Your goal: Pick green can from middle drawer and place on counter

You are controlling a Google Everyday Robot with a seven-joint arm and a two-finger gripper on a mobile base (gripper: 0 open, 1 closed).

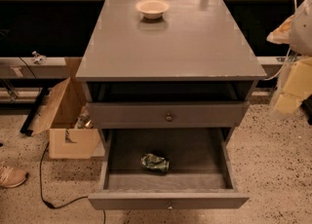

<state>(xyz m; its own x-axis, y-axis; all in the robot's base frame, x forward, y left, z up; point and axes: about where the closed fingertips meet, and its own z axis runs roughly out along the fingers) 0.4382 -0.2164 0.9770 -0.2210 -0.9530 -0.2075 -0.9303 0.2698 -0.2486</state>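
The green can (155, 162) lies on its side on the floor of the pulled-out middle drawer (168, 200), near the drawer's centre. The drawer's front panel carries a small knob low in the view. The counter (170, 47) is the flat grey cabinet top above, with pale chips along its edges. My gripper (291, 91) shows as a pale shape at the right edge, beside the cabinet's right front corner, well above and to the right of the can. It holds nothing that I can see.
A pale round bowl (152, 8) stands at the back of the counter. A shut drawer with a knob (169, 117) sits above the open one. An open cardboard box (66, 121), a black cable and a shoe (10, 176) are on the floor to the left.
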